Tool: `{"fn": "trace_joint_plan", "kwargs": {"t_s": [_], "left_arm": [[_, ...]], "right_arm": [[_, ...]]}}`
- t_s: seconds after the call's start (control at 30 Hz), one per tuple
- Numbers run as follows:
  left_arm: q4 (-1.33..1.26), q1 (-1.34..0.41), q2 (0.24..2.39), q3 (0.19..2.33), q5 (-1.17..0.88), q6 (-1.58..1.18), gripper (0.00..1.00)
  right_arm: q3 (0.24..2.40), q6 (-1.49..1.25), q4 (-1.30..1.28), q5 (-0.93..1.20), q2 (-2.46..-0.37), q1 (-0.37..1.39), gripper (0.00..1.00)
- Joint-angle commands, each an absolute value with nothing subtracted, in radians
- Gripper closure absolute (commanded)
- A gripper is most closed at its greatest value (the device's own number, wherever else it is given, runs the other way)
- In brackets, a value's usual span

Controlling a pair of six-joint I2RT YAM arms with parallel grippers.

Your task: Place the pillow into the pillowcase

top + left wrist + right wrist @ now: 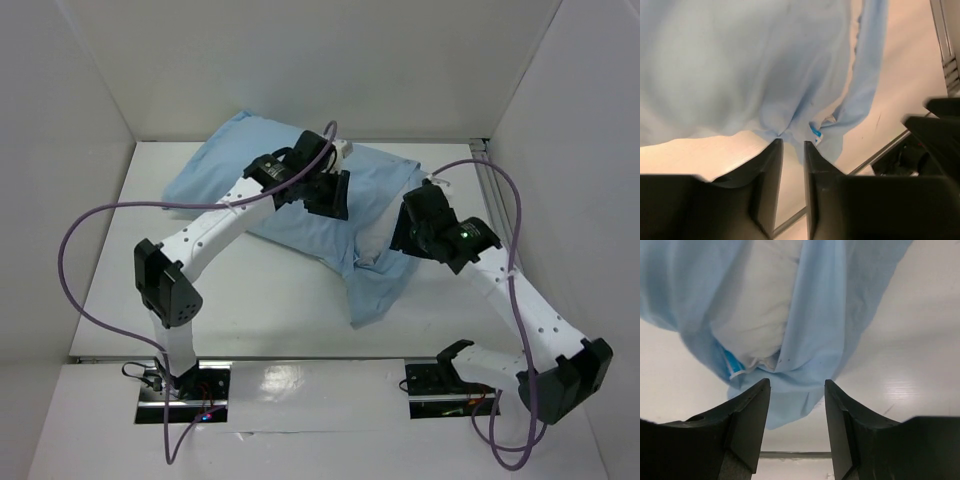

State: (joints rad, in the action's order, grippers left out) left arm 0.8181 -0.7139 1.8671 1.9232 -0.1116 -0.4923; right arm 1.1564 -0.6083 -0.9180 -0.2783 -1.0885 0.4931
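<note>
The work surface is a white table point(250, 310), closed on three sides by plain white walls point(300, 60). Across its far middle lies the thin light-blue cloth pillowcase point(215, 165), crumpled, with one loose end trailing toward the near side. The plump white soft pillow point(760, 310) is mostly inside it. We see only a bare white part at the open end, where the blue cloth parts around it in the right wrist view.

The left gripper point(793, 142) sits over the middle of the pillowcase. Its two black fingers are partly open, and the blue cloth lies below and beyond their tips, so it holds nothing. Just beyond the tips we see the small blue-and-white tag point(816, 132). It also shows in the right wrist view, at the seam of the pillow, but any writing on it is too small to read.

The right gripper point(797, 382) is at the open end of the pillowcase. Its fingers are spread apart, and the loose blue edge lies below and beyond their tips without being clamped.

Thin purple cables point(75, 240) loop from both arms, and a small green light point(466, 236) glows on the right wrist. We can read no brand or label anywhere.
</note>
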Motion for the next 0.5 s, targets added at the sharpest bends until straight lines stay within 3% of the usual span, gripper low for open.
{"fn": "trace_joint_plan", "kwargs": {"t_s": [0.0, 0.1, 0.47], "left_arm": [[0.847, -0.729, 1.829, 1.954, -0.163, -0.460, 0.52], [0.827, -0.756, 1.862, 1.963, -0.189, -0.451, 0.43], [0.735, -0.769, 2.002, 2.000, -0.176, -0.462, 0.43]], "right_arm": [[1.103, -0.678, -0.872, -0.308, -1.147, 0.492, 0.45], [1.072, -0.715, -0.775, -0.328, -1.192, 0.465, 0.43], [1.003, -0.715, -0.516, -0.175, -1.295, 0.367, 0.46]]}}
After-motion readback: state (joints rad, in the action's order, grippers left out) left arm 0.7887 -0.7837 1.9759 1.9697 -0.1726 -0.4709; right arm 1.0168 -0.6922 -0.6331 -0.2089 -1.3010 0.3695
